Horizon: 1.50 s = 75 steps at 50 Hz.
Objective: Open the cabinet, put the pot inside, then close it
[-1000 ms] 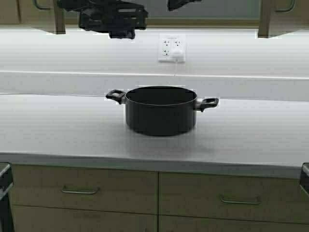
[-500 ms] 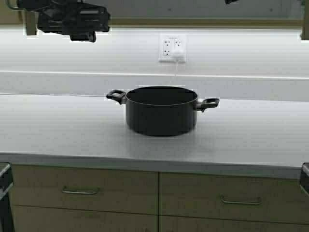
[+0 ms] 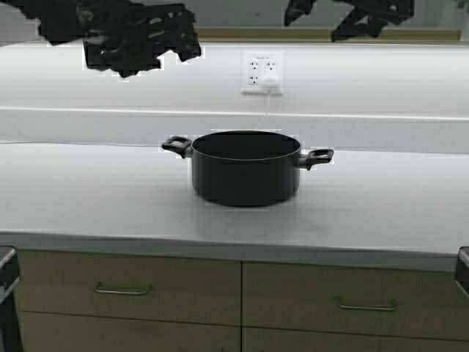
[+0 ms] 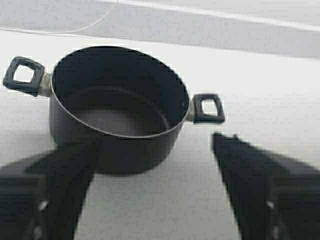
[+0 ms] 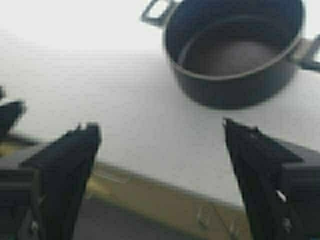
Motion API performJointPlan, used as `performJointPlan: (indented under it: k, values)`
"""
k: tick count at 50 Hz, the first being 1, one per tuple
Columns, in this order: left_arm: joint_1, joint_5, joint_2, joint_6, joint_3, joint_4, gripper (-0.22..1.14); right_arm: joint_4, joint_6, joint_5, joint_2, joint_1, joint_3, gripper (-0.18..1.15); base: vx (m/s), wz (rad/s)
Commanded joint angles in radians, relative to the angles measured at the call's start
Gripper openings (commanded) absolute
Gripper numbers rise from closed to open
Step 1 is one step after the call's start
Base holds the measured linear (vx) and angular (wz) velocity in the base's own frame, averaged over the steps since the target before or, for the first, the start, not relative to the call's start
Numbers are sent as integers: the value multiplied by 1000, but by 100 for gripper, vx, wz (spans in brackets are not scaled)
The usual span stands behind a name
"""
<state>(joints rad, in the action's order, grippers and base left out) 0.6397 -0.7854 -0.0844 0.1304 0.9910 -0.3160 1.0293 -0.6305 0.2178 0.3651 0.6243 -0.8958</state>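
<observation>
Matte black and lidless, the pot (image 3: 245, 167) stands upright on the pale countertop (image 3: 88, 198), mouth up, roughly in the middle of the high view and set back from the front edge. Its two loop handles stick out to the left and right, so its handle-to-handle line runs across the counter, parallel to the back wall. The inside looks bare in both wrist views. No brand, label or writing can be read on it. Behind it on the wall is a white outlet plate (image 3: 261, 72) with a thin white cord hanging down toward the pot. Below the counter are tan wood-grain drawers (image 3: 132, 290) with horizontal metal handles. The left gripper (image 4: 155, 145) hangs high above the counter's left part, its fingers spread wide with nothing between them, the pot well below it. The right gripper (image 5: 160, 135) is raised high on the right, likewise wide apart and holding nothing.
</observation>
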Motion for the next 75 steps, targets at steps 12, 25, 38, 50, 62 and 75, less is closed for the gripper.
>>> performJointPlan:
  k: [12,25,38,50,62,75]
  values:
    - [3,-687,434,560,109,3,102,-146,830,672,-327,209,-204,103,0,1]
    - [-135,-966,807,985,-14,15,102,-453,1486,1111,-735,106,-241,103,1,1]
    - [-172,-969,910,1031,-169,192,102,-471,1807,1460,-1085,86,-167,103,4,2]
    - [-173,-966,922,1019,-175,204,102,-466,1827,1499,-1158,84,-132,103,10,2]
    - [-173,-966,928,1009,-172,209,102,-465,1821,1499,-1166,84,-110,103,11,5]
    - [-173,-965,943,1005,-210,201,102,-468,1809,1499,-1186,75,-67,103,8,3]
